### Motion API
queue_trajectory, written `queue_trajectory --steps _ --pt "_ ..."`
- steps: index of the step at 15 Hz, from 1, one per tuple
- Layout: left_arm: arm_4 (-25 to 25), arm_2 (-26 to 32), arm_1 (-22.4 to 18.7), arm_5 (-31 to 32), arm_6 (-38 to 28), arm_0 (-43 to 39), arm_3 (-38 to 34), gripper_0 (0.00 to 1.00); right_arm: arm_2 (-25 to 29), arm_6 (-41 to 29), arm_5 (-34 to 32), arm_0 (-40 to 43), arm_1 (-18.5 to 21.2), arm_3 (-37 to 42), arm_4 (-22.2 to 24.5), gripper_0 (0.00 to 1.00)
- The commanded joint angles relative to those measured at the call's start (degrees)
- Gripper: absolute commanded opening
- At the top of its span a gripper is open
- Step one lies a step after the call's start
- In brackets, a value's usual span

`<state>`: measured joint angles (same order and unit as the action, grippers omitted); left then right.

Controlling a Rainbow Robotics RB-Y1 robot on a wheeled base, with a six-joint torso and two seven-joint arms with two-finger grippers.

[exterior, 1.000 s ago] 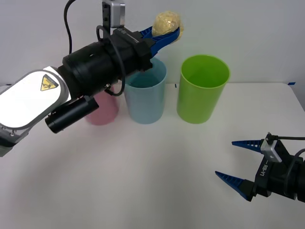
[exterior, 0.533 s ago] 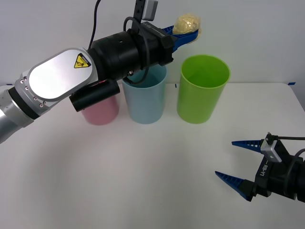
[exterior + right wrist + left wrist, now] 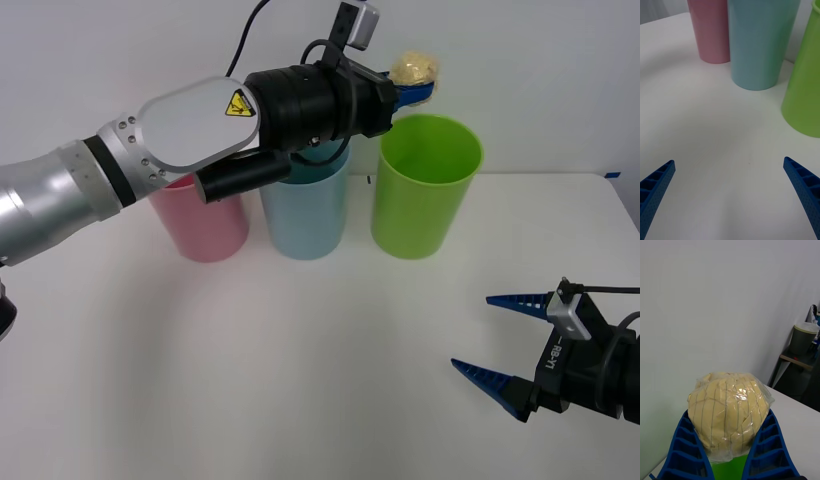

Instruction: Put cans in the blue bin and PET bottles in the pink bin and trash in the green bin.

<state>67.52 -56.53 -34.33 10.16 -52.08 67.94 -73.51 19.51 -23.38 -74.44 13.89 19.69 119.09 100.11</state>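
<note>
A white table (image 3: 300, 380) runs back to a plain pale wall, and in the front view the green bin (image 3: 427, 185) is your landmark: the blue bin (image 3: 305, 210) stands just beside it, the pink bin (image 3: 205, 220) beyond that. Your left gripper (image 3: 415, 85) hangs above the green bin's rim on the blue bin's side, clamped on the trash (image 3: 416, 67). Your right gripper (image 3: 500, 345) waits low, nearer you than the green bin, fingers spread with nothing between them.

From the right wrist, the green bin (image 3: 805, 82), blue bin (image 3: 758, 41) and pink bin (image 3: 711, 30) stand in a row.

From the left wrist, the trash (image 3: 728, 412) sits pinched between both fingers (image 3: 681, 450), green showing below.

You are at the carry-over step, I judge; next, centre over the mouth, then release.
</note>
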Motion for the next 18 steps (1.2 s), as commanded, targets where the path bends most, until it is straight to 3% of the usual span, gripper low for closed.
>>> queue_trajectory --steps 1,9,13,18 --pt "-1.17 -3.93 2.25 0.04 -1.53 3.78 4.16 0.00 0.00 0.00 0.00 0.00 0.00 0.00 0.00 1.00" --pt "-4.24 -11.67 5.67 3.73 -4.52 9.84 12.42 0.00 0.00 0.00 0.00 0.00 0.00 0.00 0.00 1.00" --pt "-10.57 -18.52 5.76 3.73 -5.14 13.62 14.27 0.00 0.00 0.00 0.00 0.00 0.00 0.00 0.00 1.00" --pt "-11.10 -19.14 8.22 3.73 -6.10 13.89 16.91 0.00 0.00 0.00 0.00 0.00 0.00 0.00 0.00 1.00"
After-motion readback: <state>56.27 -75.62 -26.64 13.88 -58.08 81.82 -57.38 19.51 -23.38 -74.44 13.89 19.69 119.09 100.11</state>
